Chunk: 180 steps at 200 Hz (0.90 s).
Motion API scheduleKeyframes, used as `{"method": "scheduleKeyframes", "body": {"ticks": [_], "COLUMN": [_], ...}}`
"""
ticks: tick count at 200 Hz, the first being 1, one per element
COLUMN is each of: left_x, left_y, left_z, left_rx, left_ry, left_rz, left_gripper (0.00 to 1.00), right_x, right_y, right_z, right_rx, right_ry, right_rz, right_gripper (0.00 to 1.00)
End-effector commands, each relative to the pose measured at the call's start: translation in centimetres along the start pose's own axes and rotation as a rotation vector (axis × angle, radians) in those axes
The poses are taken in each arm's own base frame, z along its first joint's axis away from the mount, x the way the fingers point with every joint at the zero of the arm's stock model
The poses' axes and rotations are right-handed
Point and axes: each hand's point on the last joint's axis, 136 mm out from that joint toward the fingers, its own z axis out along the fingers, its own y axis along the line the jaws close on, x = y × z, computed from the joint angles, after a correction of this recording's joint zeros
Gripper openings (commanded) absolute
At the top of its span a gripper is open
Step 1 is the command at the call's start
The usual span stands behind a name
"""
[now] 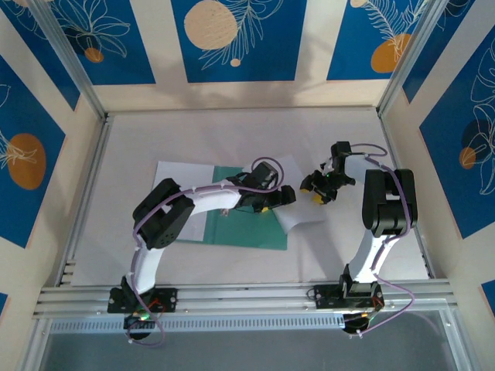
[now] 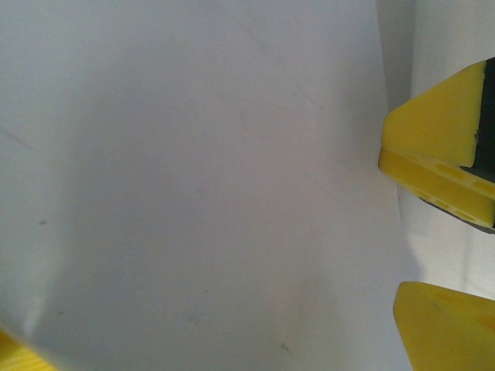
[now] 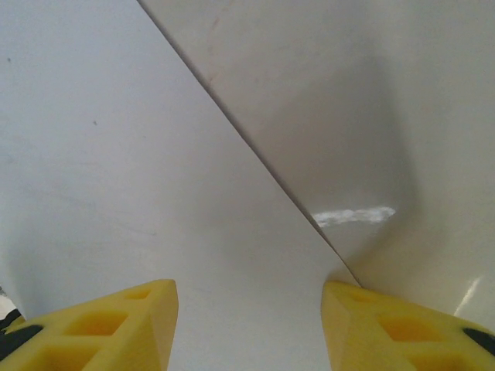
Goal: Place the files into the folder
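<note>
The teal folder (image 1: 249, 229) lies flat in the middle of the table. One white file (image 1: 179, 176) sticks out from its upper left side. A second white file (image 1: 300, 216) lies at the folder's right edge, with its near corner curled. My left gripper (image 1: 280, 197) hangs open over that sheet, which spreads across the left wrist view as the file (image 2: 201, 185) under the wide-apart left gripper (image 2: 232, 352). My right gripper (image 1: 319, 189) is just to the right. It stands open (image 3: 247, 325) over the file (image 3: 155, 193), with one fingertip (image 3: 387, 325) at the sheet's edge.
The white table (image 1: 232, 135) is walled by blue and cream panels, with metal rails along the near edge. A yellow finger (image 2: 437, 166) of the right gripper shows close by in the left wrist view. Bare table (image 3: 387, 116) lies beyond the sheet's edge.
</note>
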Motion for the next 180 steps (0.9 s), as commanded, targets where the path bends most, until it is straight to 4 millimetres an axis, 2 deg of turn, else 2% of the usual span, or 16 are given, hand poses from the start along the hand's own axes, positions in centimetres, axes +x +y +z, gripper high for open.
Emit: {"method": "scheduleKeyframes", "body": {"ticks": [1, 69, 143, 180], "left_x": [0.4, 0.4, 0.0, -0.3], "left_y": [2.6, 2.9, 3.2, 3.2], "left_z": [0.9, 0.9, -0.1, -0.5], "left_rx": [-0.061, -0.047, -0.019, 0.004], "left_ry": [0.024, 0.012, -0.02, -0.033], "left_rz": [-0.036, -0.063, -0.087, -0.098], "left_gripper": [0.92, 0.76, 0.55, 0.49], "right_x": [1.1, 1.5, 2.1, 2.5], "right_y": [0.5, 0.6, 2.4, 3.2], "right_z": [0.4, 0.3, -0.3, -1.1], "right_rx": [-0.045, -0.043, -0.136, -0.173], "right_ry": [0.045, 0.048, 0.061, 0.06], "right_rz": [0.031, 0.029, 0.016, 0.007], "right_gripper": [0.53, 0.53, 0.53, 0.53]}}
